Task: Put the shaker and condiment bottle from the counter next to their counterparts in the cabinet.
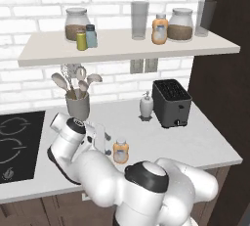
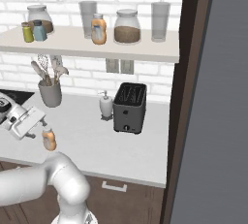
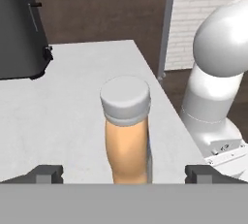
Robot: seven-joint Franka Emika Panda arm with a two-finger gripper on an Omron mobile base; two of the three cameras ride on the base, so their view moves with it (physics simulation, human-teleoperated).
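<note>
Your two-finger gripper is spread wide, empty. The squat orange condiment bottle with grey cap stands upright on the pale counter, left of the black toaster, centred between the tips.

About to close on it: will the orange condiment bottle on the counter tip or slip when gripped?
The condiment bottle looks rigid and squat, so probably stable. Its rounded sides may slip. It stands centred between the open end effector fingers.
</note>
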